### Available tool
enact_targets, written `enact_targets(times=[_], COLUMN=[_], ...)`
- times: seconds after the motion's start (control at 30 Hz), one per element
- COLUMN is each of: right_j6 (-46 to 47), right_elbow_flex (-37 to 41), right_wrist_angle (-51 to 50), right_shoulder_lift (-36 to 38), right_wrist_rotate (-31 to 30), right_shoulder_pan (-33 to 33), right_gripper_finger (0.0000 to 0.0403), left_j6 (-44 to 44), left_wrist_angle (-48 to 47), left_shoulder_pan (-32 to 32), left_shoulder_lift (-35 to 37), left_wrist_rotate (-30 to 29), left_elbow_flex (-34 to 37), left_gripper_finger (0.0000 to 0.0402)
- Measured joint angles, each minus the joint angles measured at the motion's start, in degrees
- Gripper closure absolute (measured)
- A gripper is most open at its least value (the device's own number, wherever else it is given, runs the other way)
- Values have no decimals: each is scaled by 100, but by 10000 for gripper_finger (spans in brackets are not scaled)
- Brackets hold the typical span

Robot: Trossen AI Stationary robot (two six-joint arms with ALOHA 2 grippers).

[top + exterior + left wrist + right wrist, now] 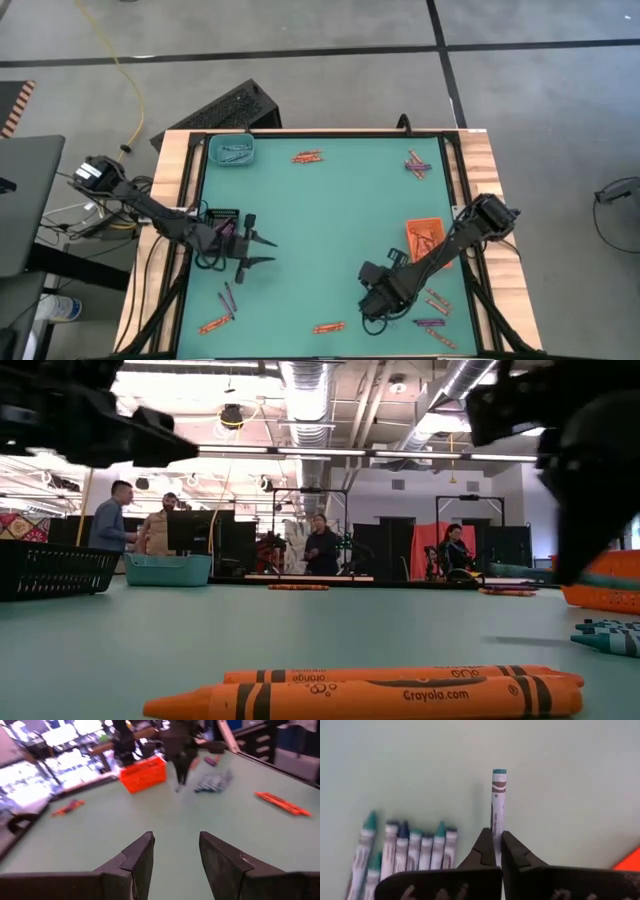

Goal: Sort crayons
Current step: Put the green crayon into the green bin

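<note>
My right gripper [372, 312] [497, 837] is near the table's front right, shut on a pale teal crayon [498, 795]. Several more teal crayons [410, 852] lie side by side on the green mat beside it. My left gripper [268, 251] [175, 842] is open and empty over the mat at the left, beside the black tray [222, 217]. The orange tray [425, 235] sits by the right arm and the teal tray [232, 150] at the far left. Orange crayons [307, 157] and purple crayons [418, 163] lie at the far side. My right gripper pinches the teal crayon between its two fingers, on its wrapper [497, 827]. The crayon lies across the fingers and sticks out past them, its flat end [499, 771] farthest away. The other end sticks out on the other side of the fingers.
More crayons lie near the front edge: orange [215, 323] and purple [230, 297] at the left, orange [328, 327] [400, 690] in the middle, several [432, 322] at the right. People stand in the room beyond the table [120, 515].
</note>
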State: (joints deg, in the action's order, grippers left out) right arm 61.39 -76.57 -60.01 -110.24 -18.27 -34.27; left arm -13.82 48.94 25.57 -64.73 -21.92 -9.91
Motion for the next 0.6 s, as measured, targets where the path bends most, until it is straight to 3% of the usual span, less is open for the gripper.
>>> enact_targets(times=[0.13, 0.37, 0.6], right_j6=[-348, -1707, -2894], right_elbow_flex=[-23, -38, -38], right_wrist_angle=[102, 861, 1626], right_shoulder_lift=[7, 46, 215], right_wrist_rotate=[-705, -1592, -2038], right_shoulder_pan=[134, 533, 951], right_gripper_finger=[399, 399, 399], left_j6=[-205, -125, -265], left_wrist_angle=[479, 852, 453], left_shoulder_pan=[-480, -1701, -2604], left_shoulder_lift=[0, -3, -15], left_wrist_rotate=[278, 2216, 2809], left_elbow_flex=[0, -167, -608], left_gripper_finger=[253, 253, 253])
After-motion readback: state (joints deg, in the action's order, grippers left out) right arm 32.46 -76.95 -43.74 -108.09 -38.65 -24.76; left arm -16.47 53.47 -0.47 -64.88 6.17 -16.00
